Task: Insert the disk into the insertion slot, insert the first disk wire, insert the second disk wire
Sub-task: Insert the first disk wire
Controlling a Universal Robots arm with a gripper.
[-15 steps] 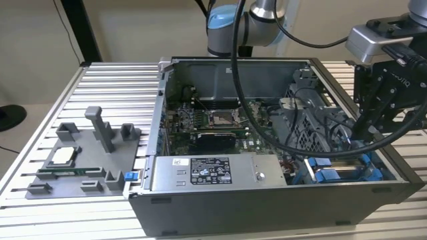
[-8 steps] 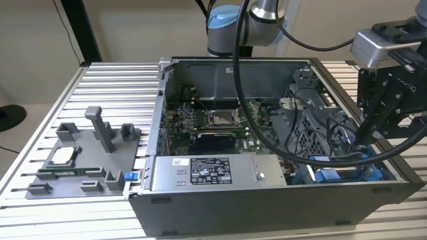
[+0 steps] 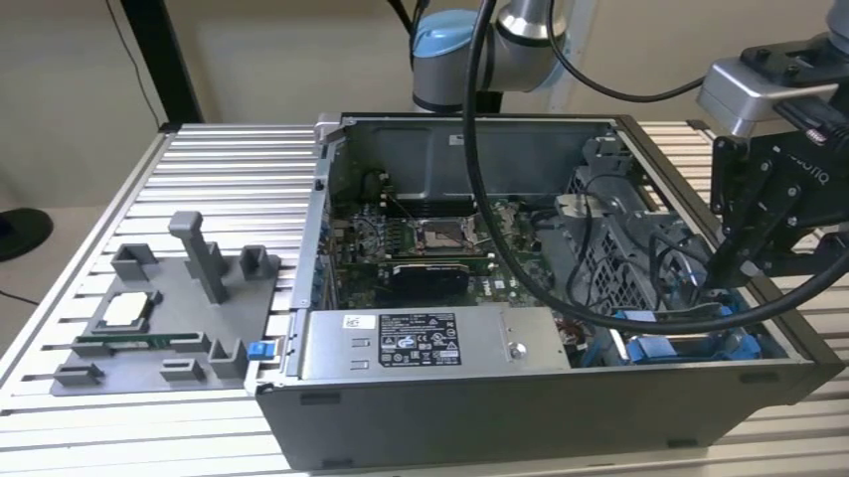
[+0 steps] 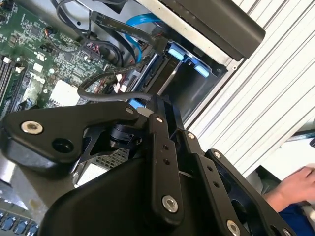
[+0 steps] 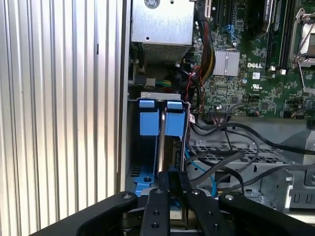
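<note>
In the exterior view an open case (image 3: pixel 531 417) lay on a ribbed worktop (image 3: pixel 226 179), with the arm (image 3: pixel 464 40) rising behind it. The black claw (image 3: pixel 730 273) reached down into the case at the exterior view's right. Its tip was over the slot (image 3: pixel 690 343), which sat in the front corner there and was marked by blue fittings (image 3: pixel 650 350). A grey labelled box (image 3: pixel 424 343) lay along the front wall just beside the slot, and the board (image 3: pixel 424 248) lay behind the box. A thick black cable (image 3: pixel 467 139) hung from the arm and looped across the case. At the exterior view's left a grey tray (image 3: pixel 133 343) with upright posts stood on the worktop, well apart from the claw.

In the second wrist view the claw (image 4: pixel 157 105) pointed into the slot (image 4: pixel 192 93), whose two blue tabs (image 4: pixel 179 51) sat at its far end. The board (image 4: pixel 49 64) lay to one side. A person's hand (image 4: pixel 295 189) showed beyond the worktop's (image 4: pixel 275 98) edge.

In the first wrist view the claw (image 5: pixel 172 179) sat at the near end of the slot (image 5: pixel 135 147), drawn together. Whether it pinched anything could not be told. The two tabs (image 5: pixel 150 118) stood side by side at the far end, and a thin silver edge (image 5: pixel 161 147) ran from between them toward the claw. A blue wire (image 5: pixel 212 182) and black wires (image 5: pixel 231 157) lay just beside the claw. The box (image 5: pixel 160 22) lay beyond the tabs.
</note>
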